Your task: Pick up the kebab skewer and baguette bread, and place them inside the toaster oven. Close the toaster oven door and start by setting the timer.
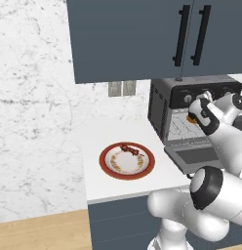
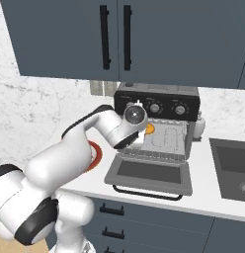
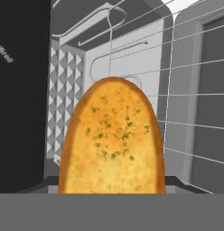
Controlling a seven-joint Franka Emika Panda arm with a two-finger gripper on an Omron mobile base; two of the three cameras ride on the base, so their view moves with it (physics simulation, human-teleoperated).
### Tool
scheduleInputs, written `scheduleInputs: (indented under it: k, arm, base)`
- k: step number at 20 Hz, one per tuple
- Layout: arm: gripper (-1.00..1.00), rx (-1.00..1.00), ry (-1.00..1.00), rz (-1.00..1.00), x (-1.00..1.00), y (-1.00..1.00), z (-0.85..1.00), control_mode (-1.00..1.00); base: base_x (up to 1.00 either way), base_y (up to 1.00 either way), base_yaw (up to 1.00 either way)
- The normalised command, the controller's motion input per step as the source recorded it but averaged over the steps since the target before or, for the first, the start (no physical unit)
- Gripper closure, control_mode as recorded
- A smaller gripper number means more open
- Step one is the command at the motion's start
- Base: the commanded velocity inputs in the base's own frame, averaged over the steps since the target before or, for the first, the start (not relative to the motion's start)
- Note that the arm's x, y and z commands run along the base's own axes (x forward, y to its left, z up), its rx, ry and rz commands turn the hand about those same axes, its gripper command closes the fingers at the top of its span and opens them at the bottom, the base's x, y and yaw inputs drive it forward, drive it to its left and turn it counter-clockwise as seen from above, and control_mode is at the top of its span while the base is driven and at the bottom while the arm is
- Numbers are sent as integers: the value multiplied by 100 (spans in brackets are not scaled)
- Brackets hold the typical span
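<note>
The baguette bread (image 3: 111,140), golden with green flecks, rises from the bottom centre of the frame, in front of the toaster oven (image 3: 68,90) cavity, whose wire racks (image 3: 186,94) cross the upper right

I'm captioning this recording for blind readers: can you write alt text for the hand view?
A golden, herb-flecked baguette bread stands close in front of the camera, pointing into the open toaster oven. Wire racks cross the grey cavity behind it.
</note>
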Motion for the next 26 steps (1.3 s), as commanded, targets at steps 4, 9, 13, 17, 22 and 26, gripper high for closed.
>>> scheduleInputs:
  k: [4,9,13,17,22,26]
  arm:
    - [100,0,0,-1,9,0,0,-100]
    - [100,0,0,-1,13,0,0,-100]
    - [100,0,1,0,11,0,0,-100]
    - [100,0,2,0,7,0,0,-100]
    - [100,0,2,0,12,0,0,-100]
    - [100,0,0,0,17,0,0,-100]
  base:
    - [0,0,0]
    - [0,0,0]
    - [0,0,0]
    - [0,0,0]
    - [0,0,0]
    - [0,0,0]
